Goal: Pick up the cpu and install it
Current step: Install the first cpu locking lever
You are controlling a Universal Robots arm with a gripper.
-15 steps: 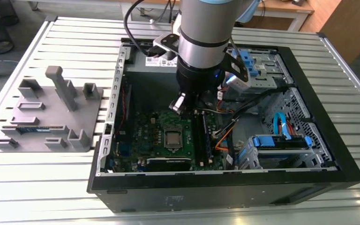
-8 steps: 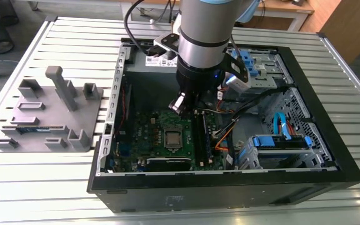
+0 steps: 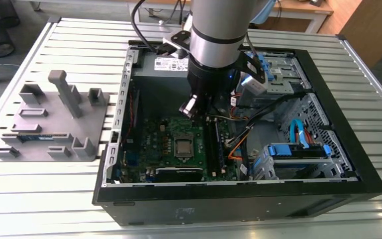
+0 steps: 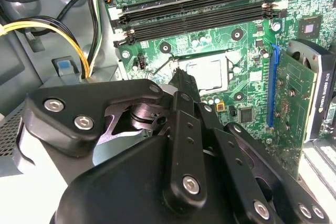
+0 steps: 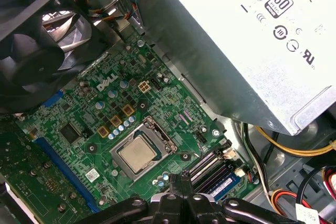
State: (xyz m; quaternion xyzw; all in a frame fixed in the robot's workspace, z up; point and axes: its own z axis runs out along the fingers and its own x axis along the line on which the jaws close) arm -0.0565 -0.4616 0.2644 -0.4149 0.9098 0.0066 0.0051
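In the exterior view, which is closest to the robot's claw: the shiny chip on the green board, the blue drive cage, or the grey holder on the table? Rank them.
From the gripper:
1. The cpu, seated on the motherboard just below it.
2. The blue drive cage, toward the view's right inside the case.
3. The grey holder, outside the case at the view's left.

Gripper (image 4: 181,85) fingertips masked by own linkage in second wrist view; cut off at frame edge in first wrist view. Cpu (image 4: 207,74) partly covered there.
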